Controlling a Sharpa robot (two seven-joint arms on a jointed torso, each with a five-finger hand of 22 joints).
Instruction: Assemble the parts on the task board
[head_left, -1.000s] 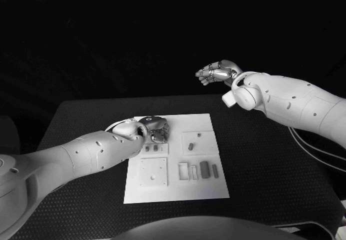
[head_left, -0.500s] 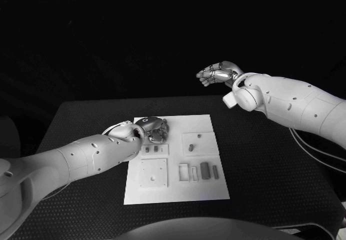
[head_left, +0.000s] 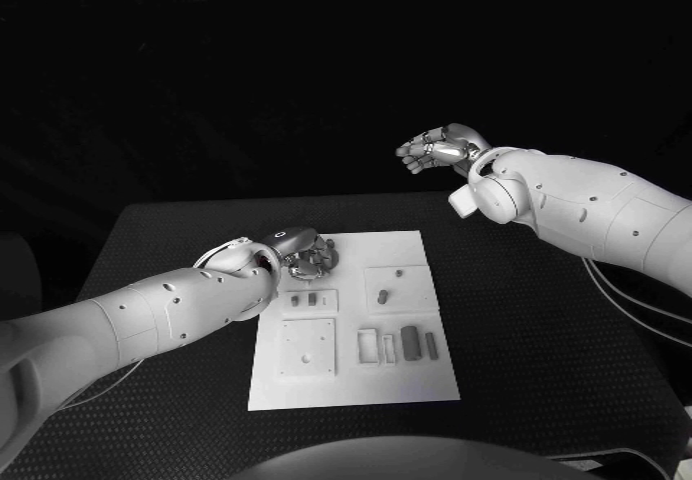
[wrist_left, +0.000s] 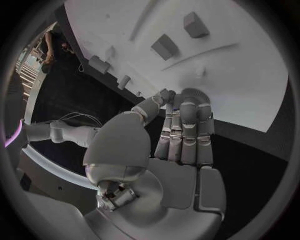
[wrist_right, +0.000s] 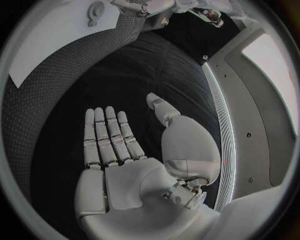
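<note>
Two hands at work: my left hand (head_left: 306, 257), fingers curled with any held part unseen, hovers over the task board (head_left: 408, 377), parts (head_left: 410, 341) nearer me; draw back up and to the left, while my right hand (head_left: 437, 147) idles flat, holding nothing.

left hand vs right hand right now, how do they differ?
Place: the left hand is low over the far left corner of the white board; the right hand is raised off to the right, away from the board.
Pose: the left fingers bend down toward the board's edge; the right fingers lie straight and side by side.
Shared: both are silver hands on white arms, and neither visibly holds a part.
</note>
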